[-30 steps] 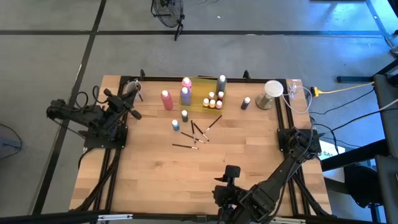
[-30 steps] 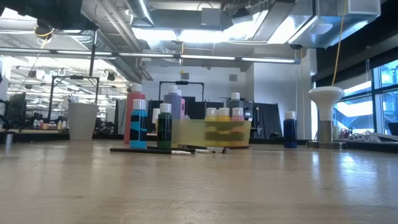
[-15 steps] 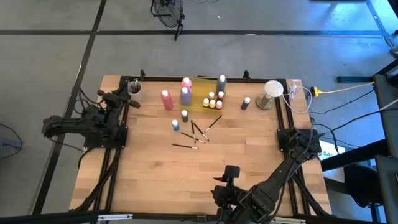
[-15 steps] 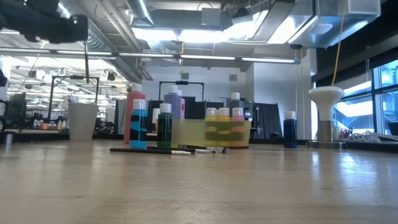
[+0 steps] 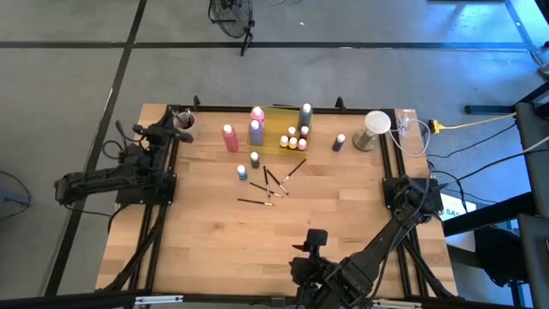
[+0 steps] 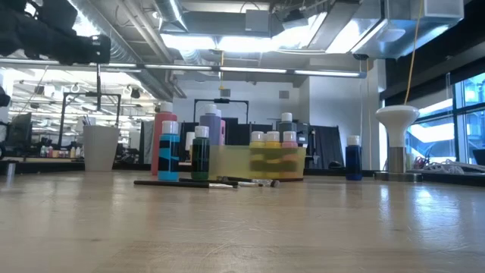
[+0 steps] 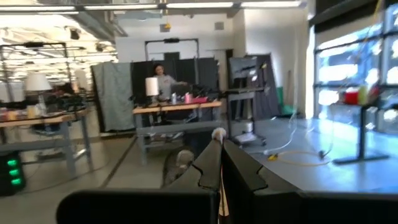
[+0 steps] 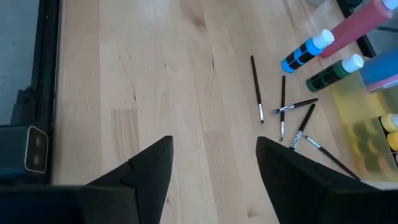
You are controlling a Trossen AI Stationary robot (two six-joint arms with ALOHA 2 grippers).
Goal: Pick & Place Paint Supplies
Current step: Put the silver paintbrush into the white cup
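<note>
- Left gripper (image 5: 178,123) sits over the table's back-left corner near a pale cup (image 5: 185,122), well apart from the supplies; in its wrist view the fingers meet, pinched together on a thin brush.
- Tall pink squeeze bottle (image 5: 229,137) stands upright left of the yellow tray (image 5: 276,129). Likely soft-walled and top-heavy; best gripped mid-body.
- Purple squeeze bottle (image 5: 256,131) stands at the tray's left edge, a second pink one just behind it.
- Blue-labelled small bottle (image 8: 304,52) and green one (image 8: 333,72), white-capped, stand near the brushes. Light, smooth plastic, apt to slip; take below the cap.
- Thin dark brushes (image 5: 268,184) lie scattered flat on the wood, white-tipped. Very light, stiff, low-lying; pinch at mid-shaft, fingers grazing the table.
- Small yellow and orange bottles (image 5: 293,140) cluster in the tray.
- Right gripper (image 8: 211,168) hovers over the near table, jaws spread and empty.
</note>
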